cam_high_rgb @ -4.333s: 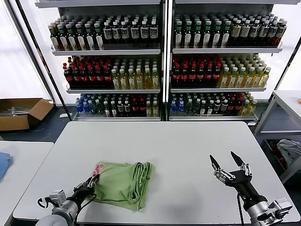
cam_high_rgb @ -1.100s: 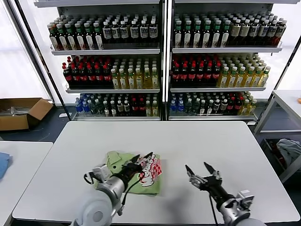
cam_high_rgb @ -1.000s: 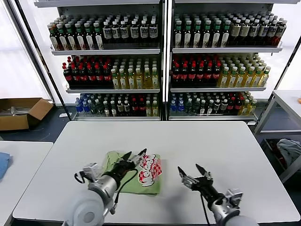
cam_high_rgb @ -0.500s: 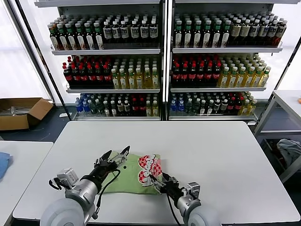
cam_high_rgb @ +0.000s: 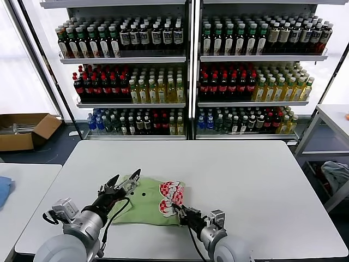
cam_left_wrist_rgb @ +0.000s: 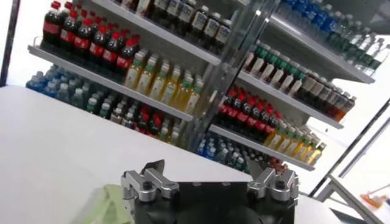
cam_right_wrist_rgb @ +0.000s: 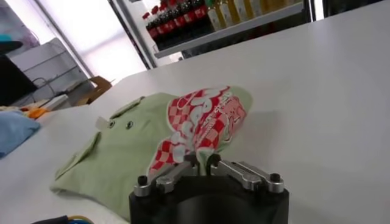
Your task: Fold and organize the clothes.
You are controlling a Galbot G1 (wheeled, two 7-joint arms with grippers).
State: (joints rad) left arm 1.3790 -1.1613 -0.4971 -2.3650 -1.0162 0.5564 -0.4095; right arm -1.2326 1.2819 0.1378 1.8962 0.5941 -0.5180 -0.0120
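On the white table (cam_high_rgb: pixel 245 169), the T-shirt (cam_high_rgb: pixel 143 200) is clamped by the right gripper (cam_high_rgb: pixel 181 210); the left gripper (cam_high_rgb: pixel 123 180) is held apart above it.

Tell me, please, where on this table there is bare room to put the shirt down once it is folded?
The white table is bare on its whole right half and along the far edge toward the drink shelves. It is crowded at the near left, where the green T-shirt lies between the open left gripper and the right gripper at its near edge.
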